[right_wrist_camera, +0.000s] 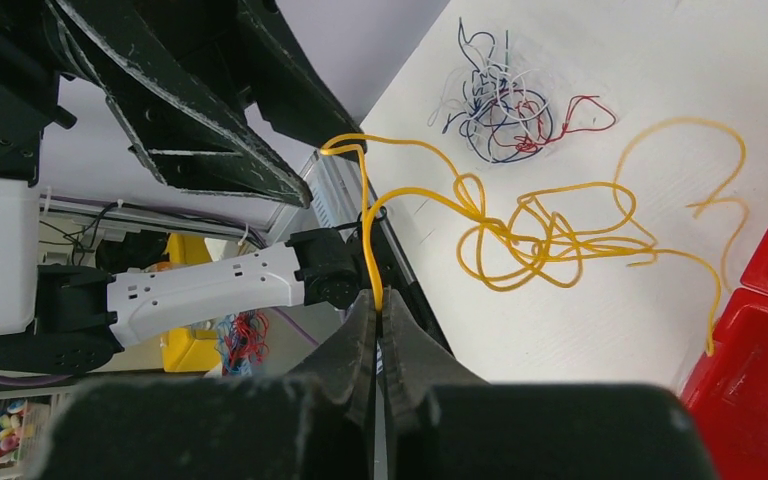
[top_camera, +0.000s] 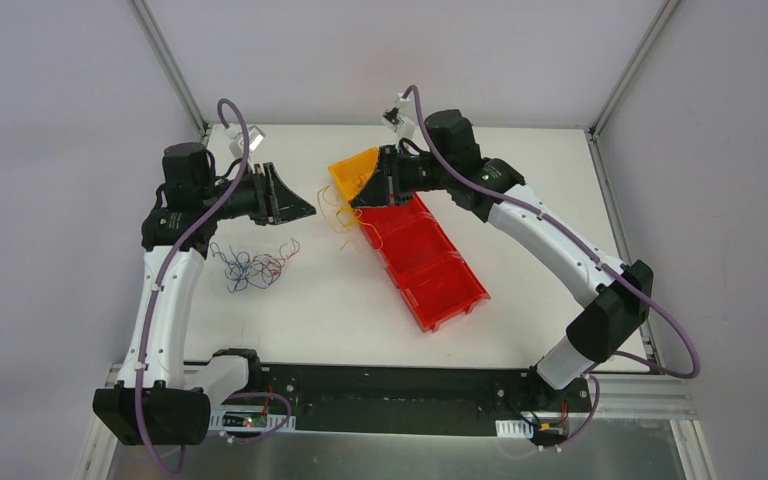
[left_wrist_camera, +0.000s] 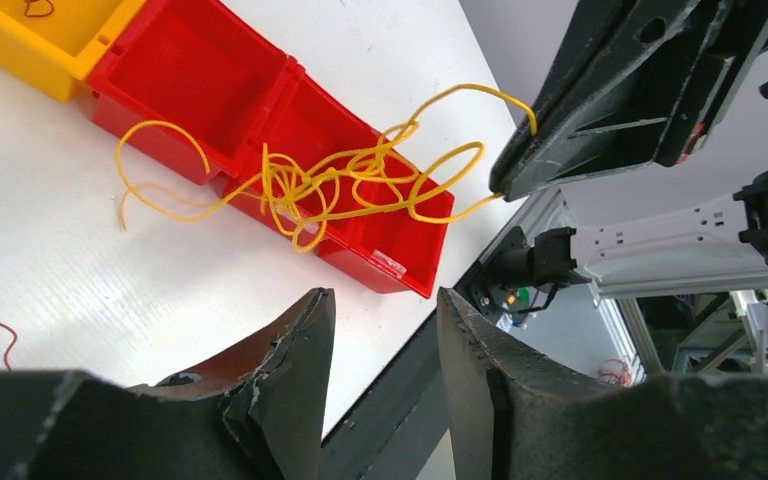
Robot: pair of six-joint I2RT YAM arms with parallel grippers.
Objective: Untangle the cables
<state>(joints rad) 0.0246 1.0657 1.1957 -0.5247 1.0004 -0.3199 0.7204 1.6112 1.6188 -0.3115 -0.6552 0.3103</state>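
Right tool pinches the yellow wires; left tool gapes, empty. Next, probably, a second grip to tease loops apart.

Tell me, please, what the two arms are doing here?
The right fingers are shut on a strand of the yellow tangle and hold it up, with its loops trailing towards the table by the red bins. The left fingers are open, face the tangle and hold nothing. A second clump of blue, red and white wires lies on the table near the left arm, with neither gripper on it.
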